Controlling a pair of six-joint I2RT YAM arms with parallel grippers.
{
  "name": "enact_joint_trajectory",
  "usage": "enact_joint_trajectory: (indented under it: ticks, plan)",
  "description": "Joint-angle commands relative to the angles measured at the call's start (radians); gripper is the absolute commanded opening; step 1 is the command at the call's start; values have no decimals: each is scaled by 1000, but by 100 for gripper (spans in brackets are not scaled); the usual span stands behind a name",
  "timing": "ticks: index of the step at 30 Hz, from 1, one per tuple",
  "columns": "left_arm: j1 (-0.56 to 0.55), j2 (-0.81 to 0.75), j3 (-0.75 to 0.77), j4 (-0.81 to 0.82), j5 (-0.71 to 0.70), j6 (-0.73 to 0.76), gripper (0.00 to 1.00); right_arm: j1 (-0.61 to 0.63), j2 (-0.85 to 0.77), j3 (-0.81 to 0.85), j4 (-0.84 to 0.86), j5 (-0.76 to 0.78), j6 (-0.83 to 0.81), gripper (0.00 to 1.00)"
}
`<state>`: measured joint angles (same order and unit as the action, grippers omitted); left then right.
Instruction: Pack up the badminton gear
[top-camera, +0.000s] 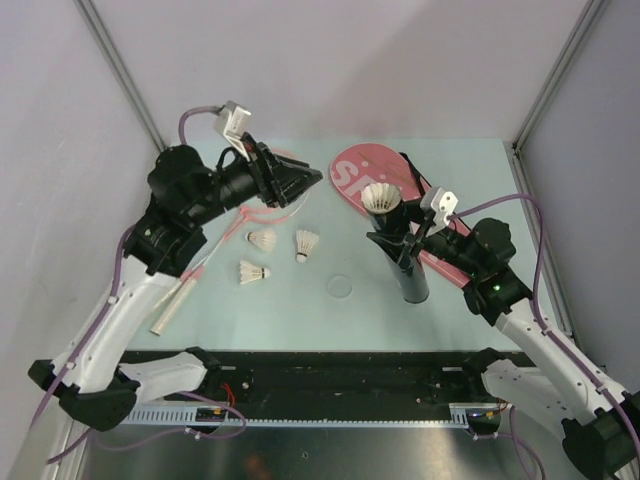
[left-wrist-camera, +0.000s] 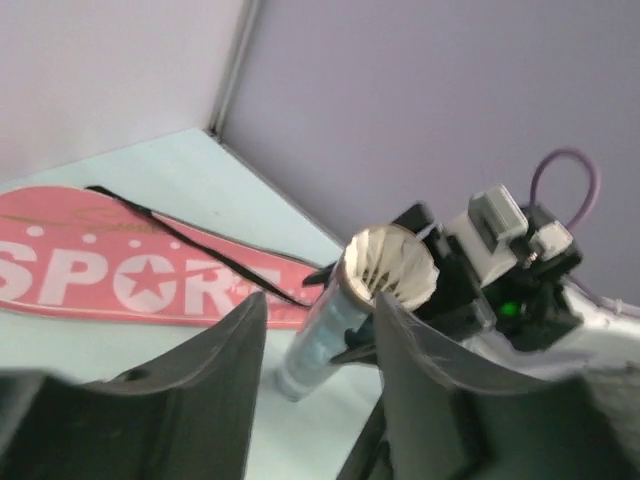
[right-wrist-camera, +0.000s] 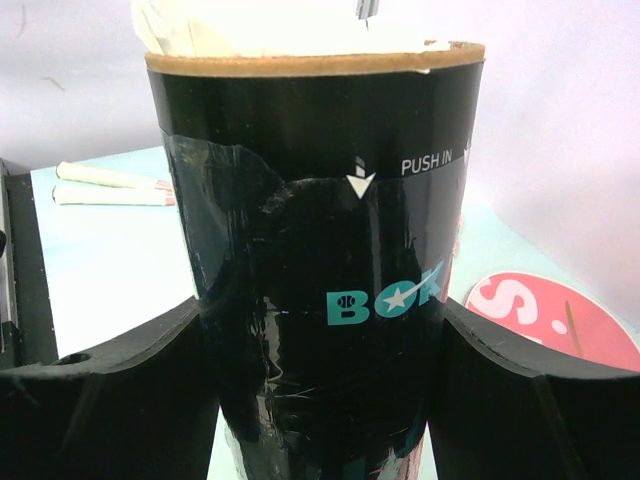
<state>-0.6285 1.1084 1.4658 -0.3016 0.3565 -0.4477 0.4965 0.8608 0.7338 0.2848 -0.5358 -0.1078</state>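
My right gripper (top-camera: 398, 243) is shut on the black tube (top-camera: 405, 262), which stands tilted on the table with a white shuttlecock (top-camera: 381, 197) sticking out of its open top. In the right wrist view the jaws (right-wrist-camera: 320, 310) clamp the tube (right-wrist-camera: 320, 230) from both sides. My left gripper (top-camera: 303, 181) is open and empty, raised and facing the tube's mouth (left-wrist-camera: 390, 265). Three shuttlecocks (top-camera: 262, 240) (top-camera: 254, 272) (top-camera: 306, 243) lie on the table. The pink "SPORT" cover (top-camera: 352, 172) lies behind the tube. The racket's handle (top-camera: 175, 305) lies left; its frame (top-camera: 275, 208) is partly under my left arm.
The pink cover with its black strap also shows in the left wrist view (left-wrist-camera: 120, 275), flat by the back wall. A clear round lid (top-camera: 341, 286) is on the table's middle. White walls close in the back and both sides; a black rail (top-camera: 330, 372) runs along the near edge.
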Motion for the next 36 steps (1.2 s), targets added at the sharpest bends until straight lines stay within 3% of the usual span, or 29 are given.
enact_joint_trajectory:
  ticks: [1, 5, 9, 20, 23, 24, 27, 31, 33, 36]
  plan:
    - [15, 89, 43, 61, 265, -79, 43, -13, -34, 7, -32, -43, -50, 0]
    - [-100, 157, 122, 62, 234, -8, 36, -10, -32, 7, -53, -35, -69, 0]
    - [-140, 220, 123, 21, 179, -3, 20, -6, -43, 7, -78, -9, -92, 0]
    - [-192, 283, 56, 21, 49, 70, 19, 22, -29, 6, -42, -4, -64, 0]
    - [-177, 227, 47, 24, 41, 84, 38, 19, -32, 6, -47, 0, -66, 0]
    - [-166, 205, 38, 27, 41, 84, 54, 17, -32, 6, -61, 2, -70, 0]
    - [-102, 93, 1, 42, 10, 69, 73, 16, -42, 6, -110, 22, -111, 0]
    - [-4, 27, -45, 45, -8, 40, 78, 19, -54, 7, -191, 57, -171, 0]
    - [48, 54, -68, 41, 54, 32, 81, 22, -60, 6, -222, 79, -173, 0]
    - [87, 125, -85, -14, 39, 46, 82, 36, -71, 7, -237, 94, -176, 0]
